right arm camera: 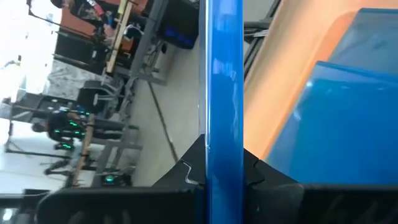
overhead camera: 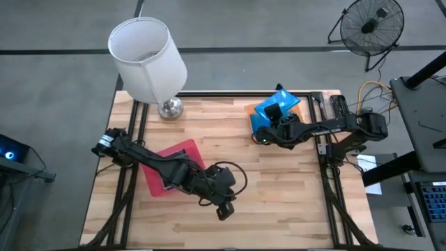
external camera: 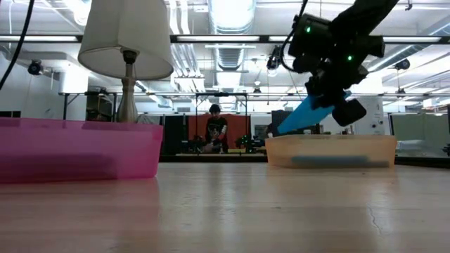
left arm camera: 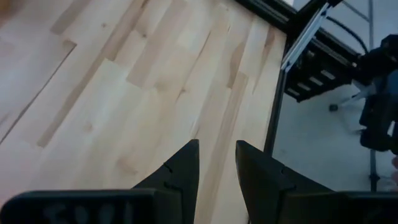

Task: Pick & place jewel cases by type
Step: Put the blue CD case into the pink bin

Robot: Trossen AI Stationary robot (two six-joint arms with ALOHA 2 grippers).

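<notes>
High view: right gripper (overhead camera: 273,118) clamps a tilted translucent blue plastic jewel case (overhead camera: 268,111) over the orange tray (overhead camera: 252,109); left gripper (overhead camera: 224,209), fingers slightly apart, holds nothing.

One thin, flat, translucent blue plastic jewel case (external camera: 304,116) hangs tilted above the orange tray (external camera: 330,152), lower edge dipping toward the tray's left end in the low view; it is pinched edge-on between the right gripper's (right arm camera: 222,163) fingers. More translucent blue jewel cases (overhead camera: 279,106) lie flat in the same tray, number not resolvable. A dark grey case (overhead camera: 169,183) lies in the pink tray (overhead camera: 182,152), mostly hidden under the left arm.
</notes>
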